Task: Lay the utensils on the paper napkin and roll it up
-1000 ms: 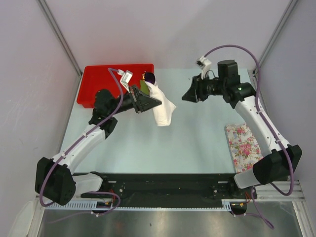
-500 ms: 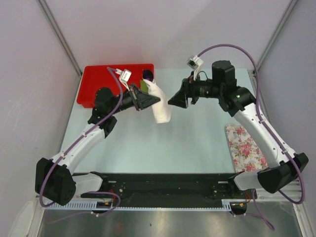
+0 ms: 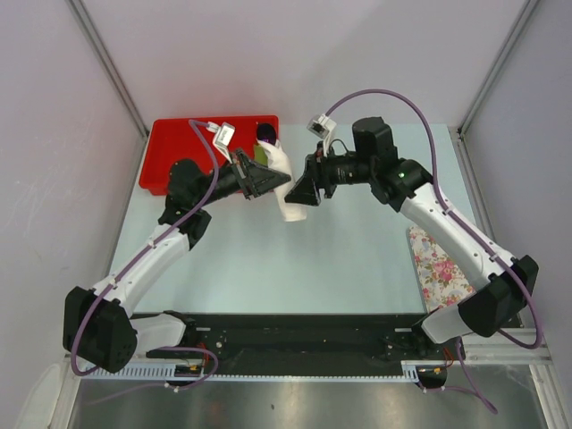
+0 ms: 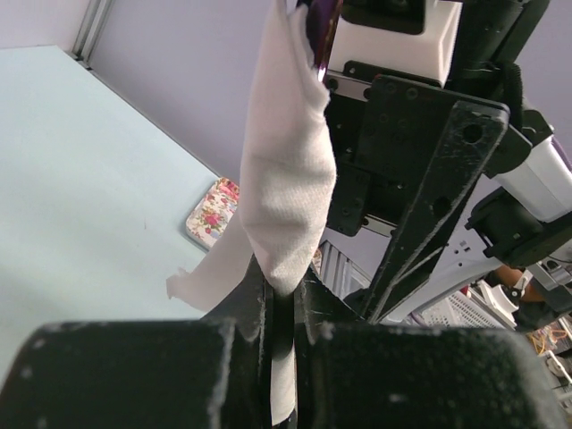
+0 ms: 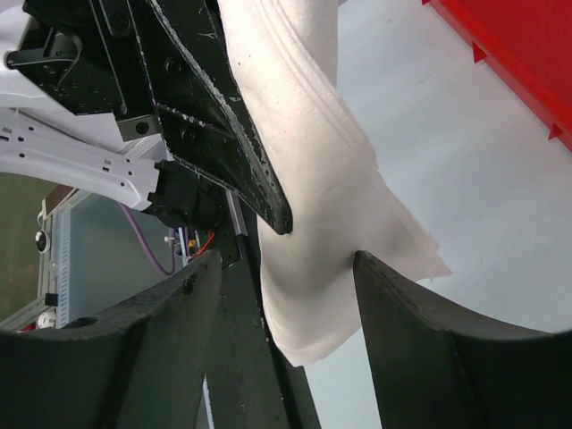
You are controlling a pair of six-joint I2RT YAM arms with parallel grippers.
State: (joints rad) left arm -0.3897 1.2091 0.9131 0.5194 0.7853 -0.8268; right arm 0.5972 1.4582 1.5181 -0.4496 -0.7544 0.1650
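Observation:
My left gripper (image 3: 279, 181) is shut on the paper napkin (image 3: 286, 188), a white roll held in the air near the red tray. The napkin (image 4: 286, 170) rises from between the left fingers, and a loose flap hangs to one side. The spoon's purple bowl (image 3: 266, 136) pokes out of the roll's top end (image 4: 323, 27). The knife does not show. My right gripper (image 3: 300, 191) is open, and its two fingers stand on either side of the napkin's lower end (image 5: 322, 268) without pinching it. The left gripper's fingers (image 5: 223, 107) are just above.
A red tray (image 3: 179, 152) sits at the table's far left, behind the left arm. A pink-and-white flowered cloth (image 3: 442, 266) lies flat at the right side of the table, under the right arm. It also shows as the flowered cloth (image 4: 212, 213) in the left wrist view.
My right arm has swung left across the table to the napkin, and its jaws now straddle the roll's lower end. The left gripper has kept its grip and hardly moved.

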